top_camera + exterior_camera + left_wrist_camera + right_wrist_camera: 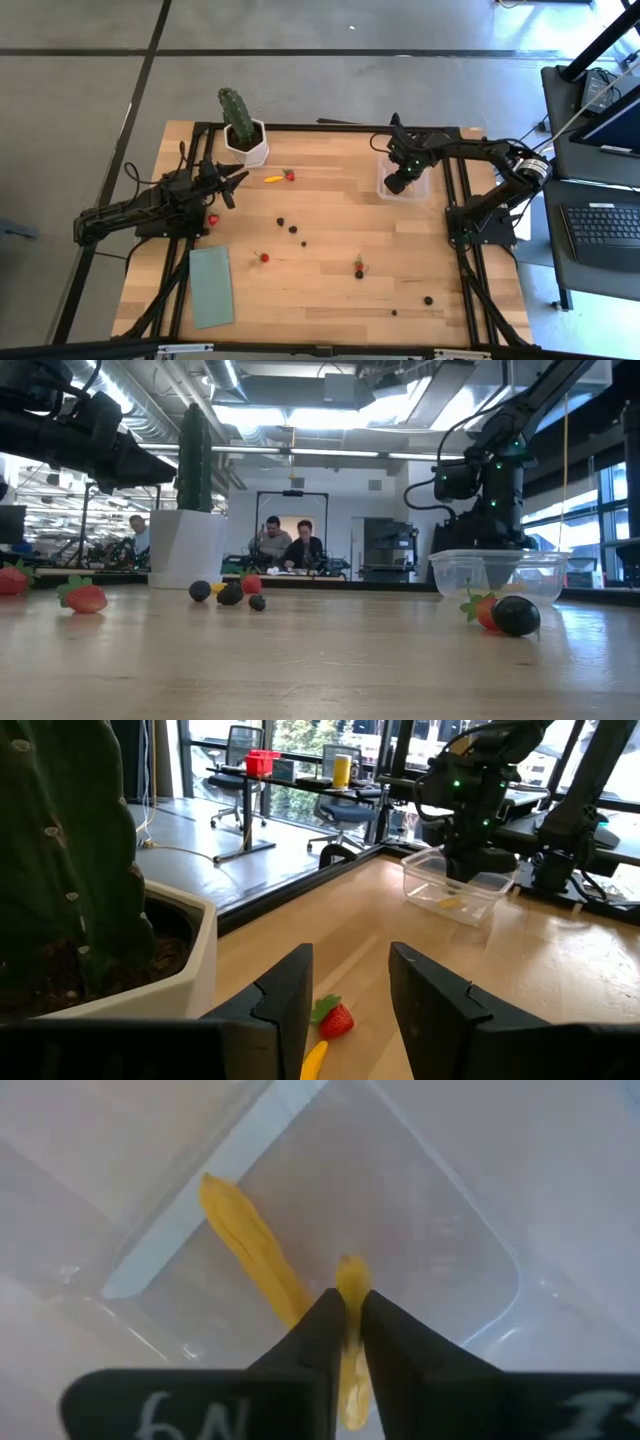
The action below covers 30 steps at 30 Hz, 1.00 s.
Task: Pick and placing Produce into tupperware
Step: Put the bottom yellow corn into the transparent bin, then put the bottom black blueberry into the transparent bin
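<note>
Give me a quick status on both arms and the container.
Right tool over tupperware, pinching a yellow piece; another yellow piece already inside. Left tool open near strawberry. Nothing blocking.

The bench [330,215] is pale striped wood. The container [416,186] is clear, holding yellow pieces [245,1240]. Strawberries [85,597] are red, berries [516,616] dark, pad [211,286] green, pot [248,148] white.

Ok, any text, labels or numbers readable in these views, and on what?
White handwriting, perhaps "6N", cropped by the picture edge, on the right gripper, which pinches a yellow piece: not surely readable.
Laptop screen and keyboard: too small to read.
Nothing else legible.
</note>
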### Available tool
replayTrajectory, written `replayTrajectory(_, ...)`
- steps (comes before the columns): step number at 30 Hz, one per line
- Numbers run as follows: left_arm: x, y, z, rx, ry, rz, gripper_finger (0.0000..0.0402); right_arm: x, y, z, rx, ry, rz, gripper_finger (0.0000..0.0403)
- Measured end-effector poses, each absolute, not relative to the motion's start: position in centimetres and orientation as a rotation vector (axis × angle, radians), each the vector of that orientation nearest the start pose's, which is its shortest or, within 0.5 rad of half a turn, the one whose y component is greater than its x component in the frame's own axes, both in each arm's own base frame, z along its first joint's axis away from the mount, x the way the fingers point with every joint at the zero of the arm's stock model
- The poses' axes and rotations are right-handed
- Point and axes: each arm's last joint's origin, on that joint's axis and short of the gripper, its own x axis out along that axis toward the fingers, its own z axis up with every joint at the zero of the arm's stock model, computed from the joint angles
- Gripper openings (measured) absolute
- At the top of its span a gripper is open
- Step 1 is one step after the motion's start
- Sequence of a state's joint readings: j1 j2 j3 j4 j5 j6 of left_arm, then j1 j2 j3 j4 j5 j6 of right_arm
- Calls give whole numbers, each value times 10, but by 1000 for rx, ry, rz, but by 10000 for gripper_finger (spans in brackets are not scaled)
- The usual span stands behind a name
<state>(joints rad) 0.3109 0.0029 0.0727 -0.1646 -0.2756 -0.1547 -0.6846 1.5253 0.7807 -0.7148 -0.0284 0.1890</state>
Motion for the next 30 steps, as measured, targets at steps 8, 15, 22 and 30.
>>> replayTrajectory(8, 85, 35, 172, -152, 50, 593, 126, 187, -152, 150, 659, 1332, -664, 74)
replayTrajectory(15, 85, 35, 172, -152, 51, 593, 126, 197, -160, 169, 636, 1301, -656, 152)
replayTrajectory(22, 85, 36, 172, -152, 51, 594, 126, 216, -173, 223, 601, 1249, -631, 250)
replayTrajectory(30, 85, 36, 172, -146, 52, 597, 126, 249, -150, 298, 396, 1151, -230, 280)
